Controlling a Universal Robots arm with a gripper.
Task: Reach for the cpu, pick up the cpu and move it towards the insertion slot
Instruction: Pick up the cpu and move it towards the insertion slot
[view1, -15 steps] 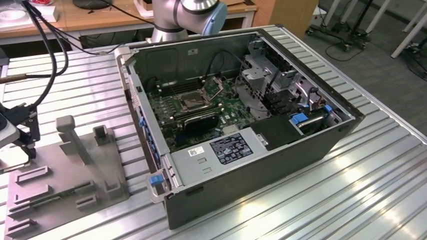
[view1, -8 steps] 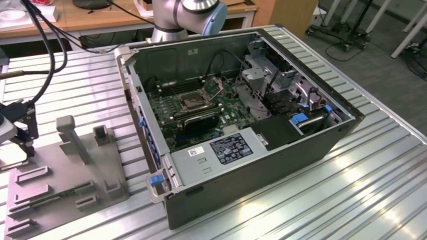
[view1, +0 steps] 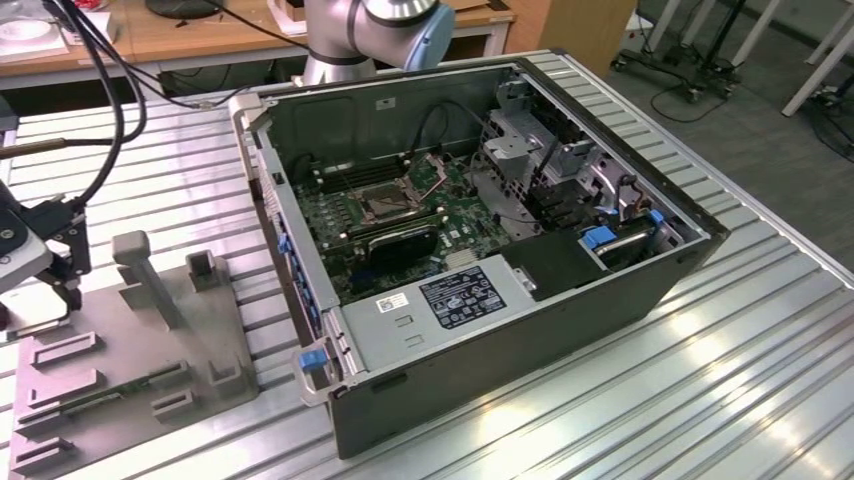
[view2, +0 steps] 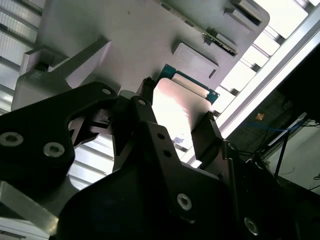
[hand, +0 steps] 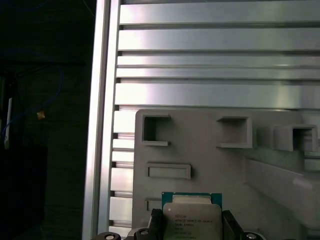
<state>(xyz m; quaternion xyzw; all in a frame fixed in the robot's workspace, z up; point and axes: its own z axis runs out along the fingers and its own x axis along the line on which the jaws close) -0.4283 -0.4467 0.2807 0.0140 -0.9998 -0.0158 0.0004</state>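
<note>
Silvery-faced, the cpu (hand: 191, 219) is pinched by two opposite edges in the claw (hand: 192, 229), probably to spare its flat face. It hangs just above the grey holder block (hand: 210, 160) at the exterior view's left. Well apart to the right, the open computer case (view1: 534, 350) contains the dark-centred insertion slot (view1: 380, 205).

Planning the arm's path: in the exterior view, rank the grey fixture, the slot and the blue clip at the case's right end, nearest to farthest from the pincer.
From the pincer at the exterior view's left edge:
1. Fixture, just below and beside it.
2. Slot, inside the case, toward its middle.
3. Blue clip, at the case's end toward the exterior view's right.
</note>
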